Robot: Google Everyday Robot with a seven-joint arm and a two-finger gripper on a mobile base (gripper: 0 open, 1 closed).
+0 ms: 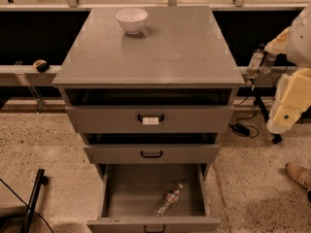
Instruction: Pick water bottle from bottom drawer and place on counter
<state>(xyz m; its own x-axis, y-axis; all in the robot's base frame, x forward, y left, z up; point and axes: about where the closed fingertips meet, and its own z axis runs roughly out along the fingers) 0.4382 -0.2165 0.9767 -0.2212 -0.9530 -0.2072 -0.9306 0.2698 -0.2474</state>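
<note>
The drawer (131, 195) nearest you stands pulled out, and the bottle (168, 203) lies on its side on the floor of it, right of middle and close to the front. Its cap points up and away to the right, its base toward the near left.

You have all the reaching yet to do. Come down from above and in front, because the middle drawer (151, 154) hangs over the back of the opening and leaves little headroom there. Turn the wrist so you close across the bottle's slant at the label band, not along it. It looks thin and round, so it may well roll or buckle; squeeze gently and lift only once it sits firm.

Draw it out forward before raising it past the drawer fronts. On the counter (170, 52), pick bare space well short of the bowl (131, 19) at the back.

The gripper (261, 64) hangs off the counter's right edge, well apart from the bottle; it is wide open.
</note>
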